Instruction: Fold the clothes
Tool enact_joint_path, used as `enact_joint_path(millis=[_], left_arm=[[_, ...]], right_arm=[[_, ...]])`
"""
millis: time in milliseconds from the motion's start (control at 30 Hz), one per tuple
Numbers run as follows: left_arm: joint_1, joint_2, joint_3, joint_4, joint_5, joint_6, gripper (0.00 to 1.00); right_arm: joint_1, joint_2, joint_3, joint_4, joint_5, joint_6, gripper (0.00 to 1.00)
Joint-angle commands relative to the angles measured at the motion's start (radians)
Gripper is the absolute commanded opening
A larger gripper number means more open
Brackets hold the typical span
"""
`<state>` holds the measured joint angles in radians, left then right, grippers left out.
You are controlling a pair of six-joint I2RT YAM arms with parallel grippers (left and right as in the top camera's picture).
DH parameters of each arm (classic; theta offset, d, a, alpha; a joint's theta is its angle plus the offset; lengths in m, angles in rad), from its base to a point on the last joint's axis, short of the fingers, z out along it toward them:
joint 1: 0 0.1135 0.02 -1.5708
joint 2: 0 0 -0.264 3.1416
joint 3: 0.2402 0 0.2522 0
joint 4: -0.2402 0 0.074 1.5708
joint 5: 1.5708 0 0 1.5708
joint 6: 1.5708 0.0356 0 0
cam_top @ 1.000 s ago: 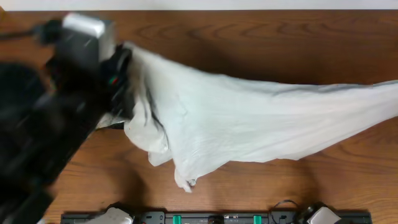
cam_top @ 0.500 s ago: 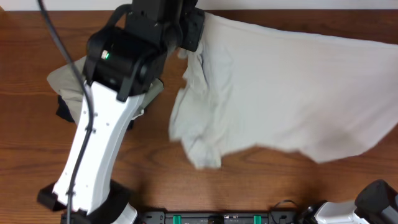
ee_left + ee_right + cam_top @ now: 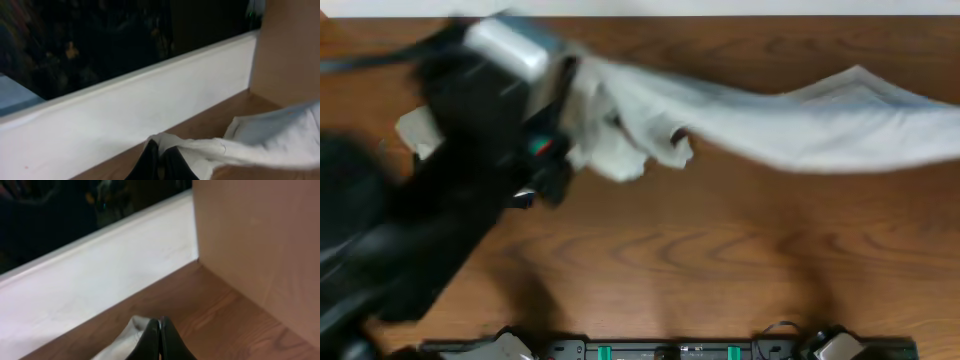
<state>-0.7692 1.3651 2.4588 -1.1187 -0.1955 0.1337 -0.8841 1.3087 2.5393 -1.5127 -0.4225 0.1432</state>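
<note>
The cream-white garment [image 3: 790, 115] stretches in a long band between the two grippers and appears raised off the table [image 3: 700, 260], with a loose, bunched fold sagging close to the left gripper's end. The left gripper [image 3: 161, 159] is clamped on one edge of it: its dark fingers meet on a pinch of cloth, and the fabric fans out from the tips toward the other arm. The right gripper [image 3: 160, 339] has its fingers pressed together too, a corner of pale cloth caught just at their tips; in the overhead view it is out of frame, the garment running off toward it. Holding two far-apart edges like this looks meant to pull the wrinkly cloth flat and open in the air, so it can be laid out square before any fold is made. The sagging bunch suggests the spread is not yet even. On the far side of the blurred left arm from the white cloth, a khaki-tan garment [image 3: 415, 128] lies on the table, mostly hidden and untouched
</note>
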Motion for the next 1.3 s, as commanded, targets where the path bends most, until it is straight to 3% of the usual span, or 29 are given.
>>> enact_joint_path(millis=[0, 267, 400, 500, 567, 633, 667, 700, 767, 833, 900, 967, 1267], left_arm=[[-0.006, 0.011, 0.004, -0.006, -0.039, 0.020, 0.06], [0.026, 0.134, 0.003, 0.006, -0.253, 0.043, 0.06], [0.126, 0.280, 0.003, 0.027, -0.232, 0.037, 0.06], [0.206, 0.428, 0.003, 0.076, -0.121, 0.031, 0.06], [0.245, 0.531, 0.003, 0.137, -0.086, 0.030, 0.06], [0.277, 0.636, 0.003, 0.218, -0.055, 0.042, 0.08], [0.287, 0.677, 0.003, 0.256, -0.053, 0.042, 0.11], [0.297, 0.716, 0.003, 0.294, -0.050, 0.042, 0.22], [0.313, 0.790, 0.003, 0.348, -0.040, 0.042, 0.50], [0.322, 0.826, 0.003, 0.343, -0.040, 0.032, 0.63], [0.326, 0.835, 0.003, 0.308, -0.051, 0.031, 0.95], [0.330, 0.828, 0.003, 0.273, -0.089, 0.031, 1.00], [0.336, 0.678, 0.004, 0.131, -0.157, 0.031, 0.98]], right_arm=[[-0.013, -0.018, 0.000, -0.029, 0.072, 0.021, 0.02], [-0.013, 0.085, -0.002, -0.087, 0.104, 0.016, 0.01], [0.003, 0.215, -0.003, -0.114, 0.068, 0.000, 0.01], [0.048, 0.341, -0.013, -0.093, 0.048, -0.003, 0.02], [0.092, 0.430, -0.022, -0.056, 0.046, -0.002, 0.07], [0.146, 0.533, -0.023, 0.003, 0.028, -0.003, 0.27], [0.169, 0.576, -0.023, 0.032, 0.025, -0.003, 0.38], [0.196, 0.626, -0.023, 0.061, 0.021, -0.003, 0.46], [0.233, 0.706, -0.023, 0.083, 0.002, -0.003, 0.54], [0.253, 0.760, -0.023, 0.064, -0.006, -0.035, 0.56], [0.257, 0.785, -0.023, 0.027, 0.006, -0.071, 0.58], [0.257, 0.785, -0.023, 0.006, 0.006, -0.074, 0.59], [0.304, 0.754, -0.032, -0.111, 0.040, -0.161, 0.61]])
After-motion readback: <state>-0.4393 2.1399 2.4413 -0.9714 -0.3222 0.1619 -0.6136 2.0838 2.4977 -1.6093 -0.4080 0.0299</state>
